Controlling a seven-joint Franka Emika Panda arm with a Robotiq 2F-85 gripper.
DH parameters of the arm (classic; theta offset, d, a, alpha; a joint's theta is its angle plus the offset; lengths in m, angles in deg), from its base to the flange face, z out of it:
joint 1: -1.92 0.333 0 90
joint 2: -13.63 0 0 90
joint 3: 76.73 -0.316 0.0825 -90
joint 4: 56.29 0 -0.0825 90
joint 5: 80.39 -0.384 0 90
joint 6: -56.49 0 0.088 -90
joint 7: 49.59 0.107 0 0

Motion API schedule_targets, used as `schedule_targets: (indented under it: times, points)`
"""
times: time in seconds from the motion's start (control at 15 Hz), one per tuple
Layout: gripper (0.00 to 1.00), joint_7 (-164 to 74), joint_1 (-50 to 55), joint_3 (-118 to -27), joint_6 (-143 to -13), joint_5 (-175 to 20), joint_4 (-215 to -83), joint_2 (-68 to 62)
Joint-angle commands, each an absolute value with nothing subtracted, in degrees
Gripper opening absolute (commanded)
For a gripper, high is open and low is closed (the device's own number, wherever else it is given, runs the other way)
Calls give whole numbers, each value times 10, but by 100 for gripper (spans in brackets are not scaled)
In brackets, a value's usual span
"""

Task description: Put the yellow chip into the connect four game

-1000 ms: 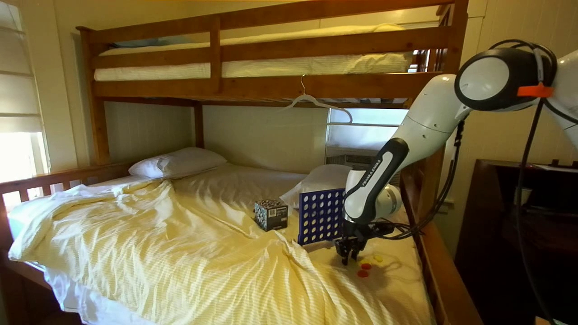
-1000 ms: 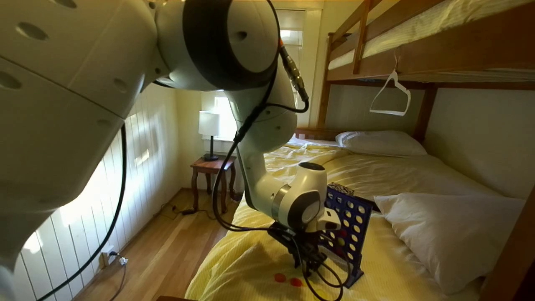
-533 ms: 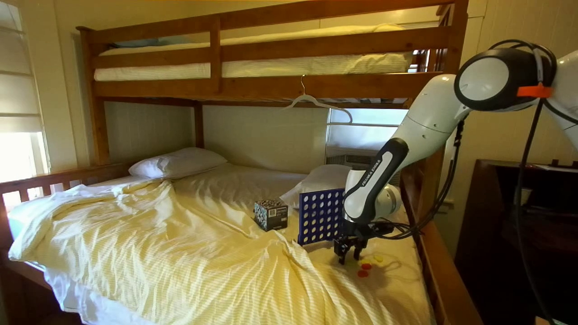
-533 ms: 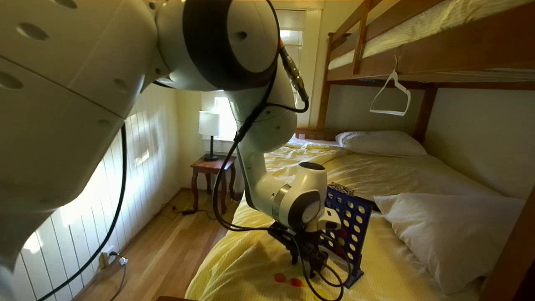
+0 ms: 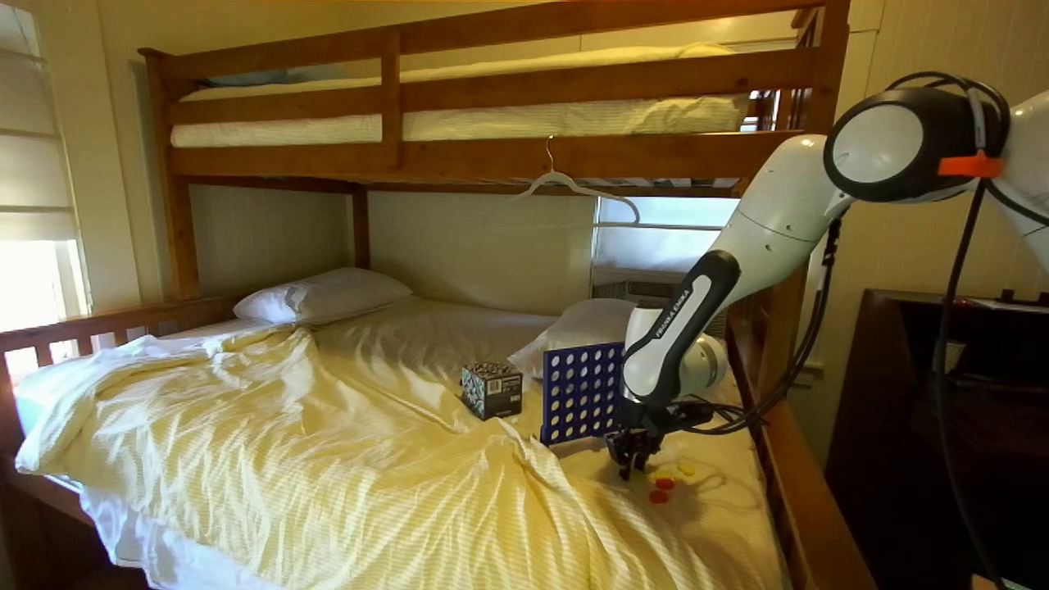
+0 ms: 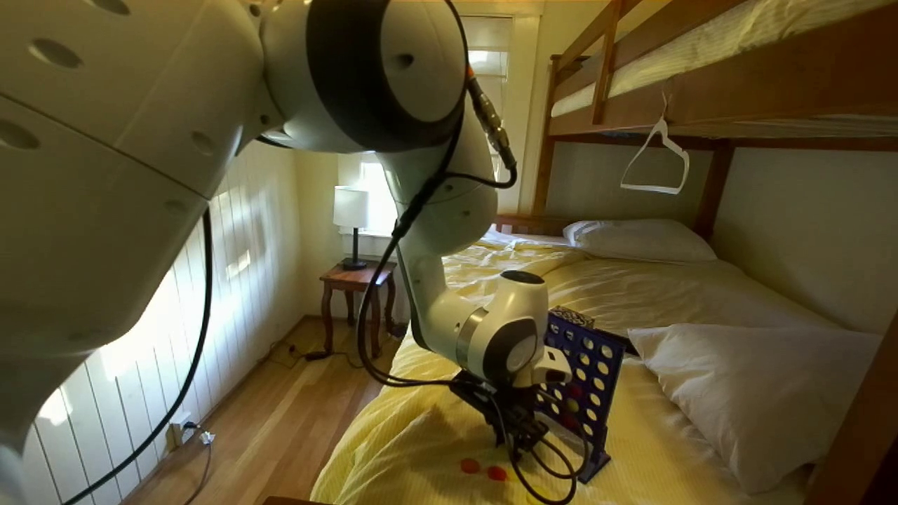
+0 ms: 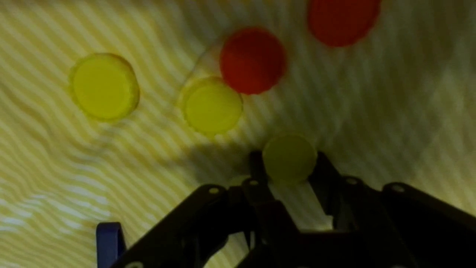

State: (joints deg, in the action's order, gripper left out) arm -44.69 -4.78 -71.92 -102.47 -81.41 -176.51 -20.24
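My gripper [image 7: 289,159] points down just above the bed sheet, its two fingertips closed on opposite edges of a yellow chip [image 7: 289,163]. In the exterior views the gripper [image 5: 630,471] is low over the bed, and this chip cannot be made out. The connect four game [image 5: 577,397] stands upright behind the gripper, partly hidden by the arm. It also shows in an exterior view [image 6: 610,400] with a few red and yellow chips in its holes. Two other yellow chips [image 7: 104,87] [image 7: 212,106] lie on the sheet.
Two red chips [image 7: 253,60] [image 7: 343,20] lie on the sheet near the gripper. A dark patterned cube [image 5: 492,391] stands beyond the game. A pillow [image 6: 751,386] lies beside the game. A rumpled yellow blanket [image 5: 328,467] covers much of the bed. A hanger [image 5: 557,179] hangs from the upper bunk.
The gripper's fingers spread wider half a second ago and now are close together again. The arm has barely moved. The loose chips and the game stay where they were.
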Motion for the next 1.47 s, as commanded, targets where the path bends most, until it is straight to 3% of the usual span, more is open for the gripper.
schedule_targets:
  times: [0.0,0.47,0.93,1.4]
  points:
    - [10,-453,-41,-712,-1020,-812,-1752,-212]
    - [10,-456,-46,-715,-1047,-820,-1792,-167]
    - [10,-456,-50,-712,-1187,-822,-1916,-38]
    - [10,-442,-16,-651,-1349,-813,-2007,46]
